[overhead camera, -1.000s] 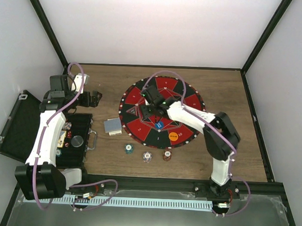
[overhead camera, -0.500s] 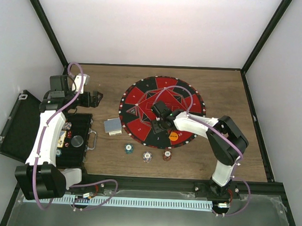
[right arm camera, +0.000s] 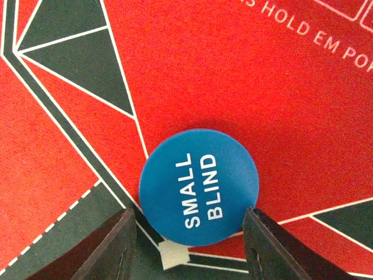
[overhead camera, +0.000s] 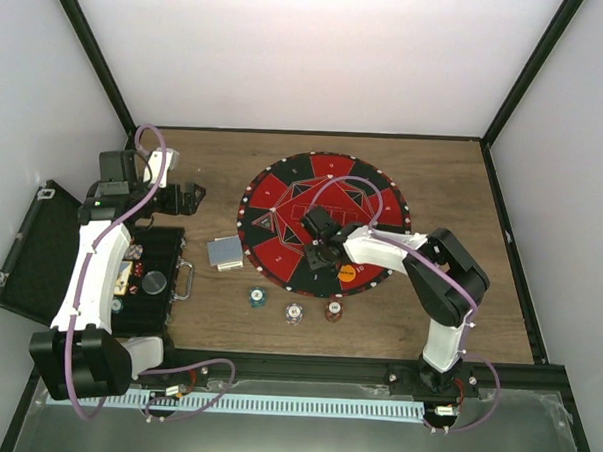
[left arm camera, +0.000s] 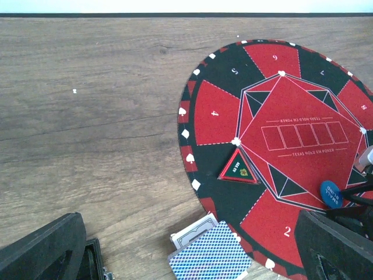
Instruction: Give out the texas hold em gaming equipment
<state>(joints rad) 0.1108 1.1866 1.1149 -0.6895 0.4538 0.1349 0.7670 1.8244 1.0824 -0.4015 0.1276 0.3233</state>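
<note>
1. One round blue plastic marker disc (right arm camera: 198,185), lettered SMALL BLIND, lies flat on the round red-and-black poker mat (right arm camera: 245,70) atop the wooden bench (overhead camera: 428,312).
2. Your right hand (right arm camera: 189,230) stands parted astride its near rim; no firm grip shows.
3. Your left hand (overhead camera: 190,197) hangs wide open, empty.
4. Expect a light, stiff, probably slick disc: pinch opposite rim edges squarely, or it may skid.
</note>
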